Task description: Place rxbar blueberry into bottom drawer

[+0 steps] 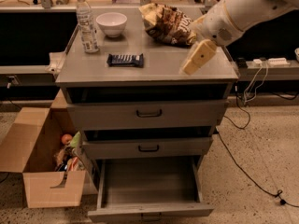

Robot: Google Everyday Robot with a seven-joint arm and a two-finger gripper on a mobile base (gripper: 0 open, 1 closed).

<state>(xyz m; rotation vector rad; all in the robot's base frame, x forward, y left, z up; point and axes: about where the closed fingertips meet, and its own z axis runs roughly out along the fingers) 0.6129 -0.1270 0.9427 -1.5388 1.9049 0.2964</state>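
Atop the grey cabinet (159,73): bar at rest, arm at right.
Below, the bottom drawer (149,212) stands pulled out. Over the top's right front, the gripper (198,57) hangs, opening not discernible, grasping nothing visible. Well apart, left of centre, the rxbar blueberry (125,59) lies flat.

Speckled terrazzo floor (261,139), open cardboard box (28,157) left, dark cable (279,197) right

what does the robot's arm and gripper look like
The arm is smooth, rounded white shells, with a thin tan band at the wrist joint and a round patch of small dark holes on its side. The gripper, over the right side of the grey metal cabinet top, is a pale cream, flat tapered block with a small dark dot. No cables or lettering show.
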